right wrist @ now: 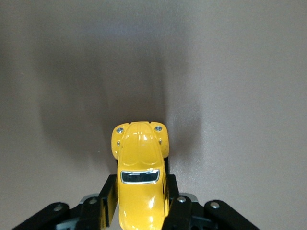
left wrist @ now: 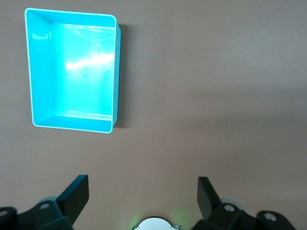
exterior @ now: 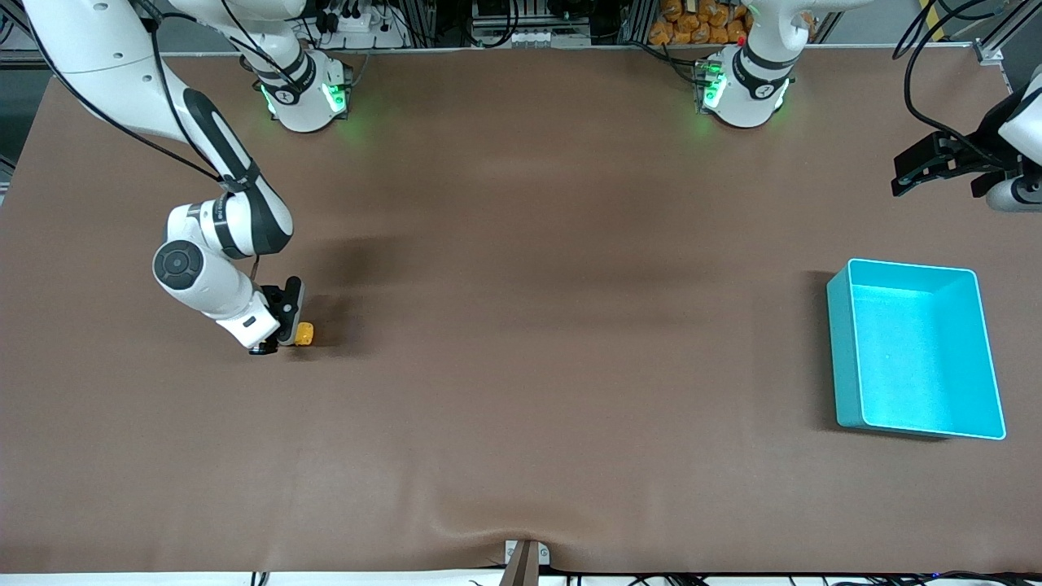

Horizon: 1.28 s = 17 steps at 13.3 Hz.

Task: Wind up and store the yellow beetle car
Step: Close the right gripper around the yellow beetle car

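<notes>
The yellow beetle car [exterior: 304, 334] is tiny and glossy and sits low at the table near the right arm's end. My right gripper [exterior: 286, 332] is shut on it. In the right wrist view the car [right wrist: 139, 167] fills the space between the black fingers [right wrist: 106, 201], which press its sides, and its nose points away from the hand. The turquoise bin [exterior: 916, 348] stands empty toward the left arm's end. My left gripper [exterior: 924, 167] is open and empty, waiting high above the table's edge. The left wrist view shows the bin [left wrist: 72, 71] well away from its fingers [left wrist: 76, 194].
The brown table cover [exterior: 521, 325] has a slight wrinkle near the front camera's edge. A small clamp [exterior: 525, 561] sits at that edge. The arm bases [exterior: 305, 94] stand along the robots' side.
</notes>
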{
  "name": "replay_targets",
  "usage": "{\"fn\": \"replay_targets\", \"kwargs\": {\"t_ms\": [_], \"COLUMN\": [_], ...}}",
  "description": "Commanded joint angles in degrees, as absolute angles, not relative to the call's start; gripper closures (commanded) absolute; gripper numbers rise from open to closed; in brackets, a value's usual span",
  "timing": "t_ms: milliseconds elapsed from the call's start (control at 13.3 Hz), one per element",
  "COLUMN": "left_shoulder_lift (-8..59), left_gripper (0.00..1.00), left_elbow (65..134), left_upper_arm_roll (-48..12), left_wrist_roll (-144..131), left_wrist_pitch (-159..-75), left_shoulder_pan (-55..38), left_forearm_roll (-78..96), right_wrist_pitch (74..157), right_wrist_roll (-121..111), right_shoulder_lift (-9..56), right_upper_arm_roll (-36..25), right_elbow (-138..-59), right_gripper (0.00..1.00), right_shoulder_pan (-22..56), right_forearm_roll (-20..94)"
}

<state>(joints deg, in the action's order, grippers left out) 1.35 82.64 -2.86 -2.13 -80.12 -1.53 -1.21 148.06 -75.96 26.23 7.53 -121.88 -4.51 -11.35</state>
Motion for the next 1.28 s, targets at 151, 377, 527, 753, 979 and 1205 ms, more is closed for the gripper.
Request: {"fn": "replay_targets", "kwargs": {"t_ms": [151, 377, 527, 753, 979, 1205], "left_shoulder_lift": [0.6, 0.7, 0.7, 0.7, 0.7, 0.8], "left_gripper": [0.00, 0.00, 0.00, 0.00, 0.00, 0.00], "left_elbow": [83.0, 83.0, 83.0, 83.0, 82.9, 83.0], "left_upper_arm_roll": [-2.8, -2.8, -2.8, -2.8, -2.8, -2.8], "left_wrist_roll": [-1.7, -1.7, -1.7, -1.7, -1.7, -1.7], "left_wrist_pitch": [-80.2, -80.2, -80.2, -80.2, -80.2, -80.2], "left_shoulder_pan": [-1.4, -1.2, -1.5, -1.4, -1.4, -1.5], "left_forearm_roll": [-0.4, -0.4, -0.4, -0.4, -0.4, -0.4], "right_wrist_pitch": [148.7, 149.6, 150.1, 151.7, 153.2, 153.2], "right_wrist_roll": [-76.6, -76.6, -76.6, -76.6, -76.6, -76.7], "right_shoulder_lift": [28.7, 29.3, 30.3, 31.8, 33.4, 33.8], "right_upper_arm_roll": [6.4, 6.4, 6.4, 6.4, 6.4, 6.4], "right_elbow": [-118.7, -118.8, -118.8, -118.8, -118.7, -118.7], "right_gripper": [0.84, 0.84, 0.84, 0.84, 0.84, 0.84], "right_shoulder_pan": [-5.8, -6.9, -7.4, -9.0, -10.5, -12.6], "right_forearm_roll": [-15.5, -15.6, -15.6, -15.6, -16.1, -18.7]}}
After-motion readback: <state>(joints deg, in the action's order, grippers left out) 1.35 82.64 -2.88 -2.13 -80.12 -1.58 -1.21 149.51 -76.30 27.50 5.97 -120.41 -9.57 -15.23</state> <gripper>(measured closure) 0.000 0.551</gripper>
